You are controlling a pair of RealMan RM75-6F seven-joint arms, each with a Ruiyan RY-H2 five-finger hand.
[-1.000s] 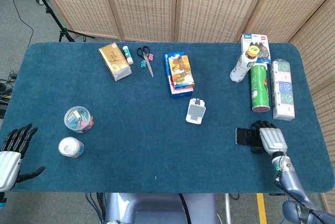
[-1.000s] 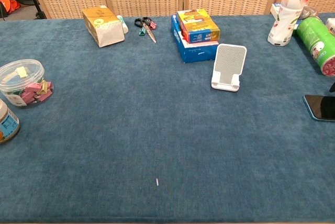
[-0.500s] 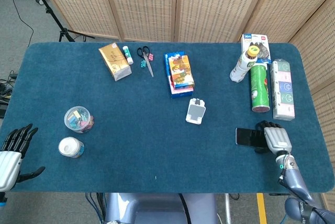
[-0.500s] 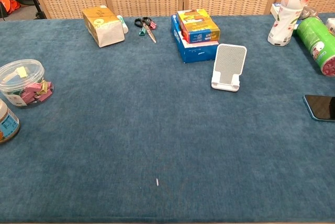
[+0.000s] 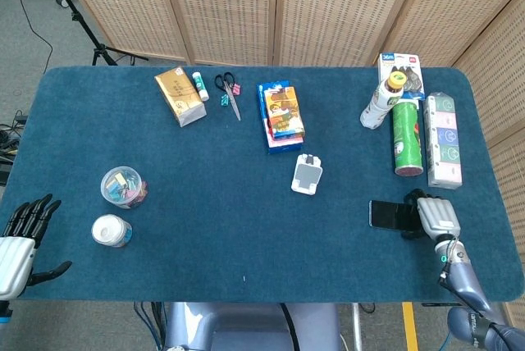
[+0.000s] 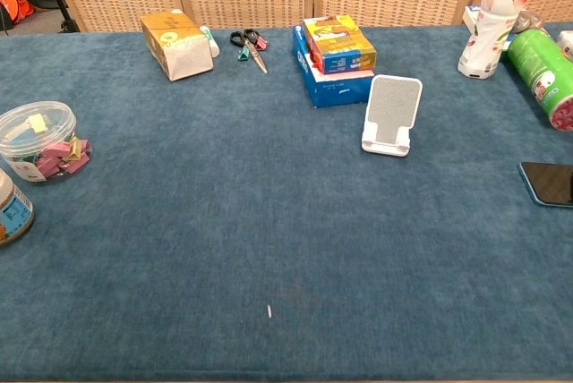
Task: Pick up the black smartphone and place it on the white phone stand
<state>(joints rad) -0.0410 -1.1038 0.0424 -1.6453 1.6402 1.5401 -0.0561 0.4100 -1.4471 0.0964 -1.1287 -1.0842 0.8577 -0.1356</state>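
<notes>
Looking at the big blue-covered desk [image 5: 246, 228] first, most of the clutter sits along its far edge. At the far right corner there's a long white box [image 5: 443, 139] lying next to a green can [image 5: 406, 138] on its side, with a white bottle [image 5: 380, 103] just behind them. Middle of the far edge has a stack of colorful boxes [image 5: 280, 115], and further left a gold box [image 5: 180, 95] with scissors [image 5: 229, 93] beside it. Near the left edge sit a clear tub of clips [image 5: 123, 187] and a small jar [image 5: 110, 231].

The white phone stand [image 5: 308, 175] stands upright near the middle, well apart from the black smartphone [image 5: 387, 214], which lies flat toward the near right corner.

The right hand [image 5: 432, 216] rests over the phone's right end, fingers curled down onto it; can't tell if it actually grips it. The left hand [image 5: 20, 240] hangs off the near left corner, fingers spread, holding nothing.
</notes>
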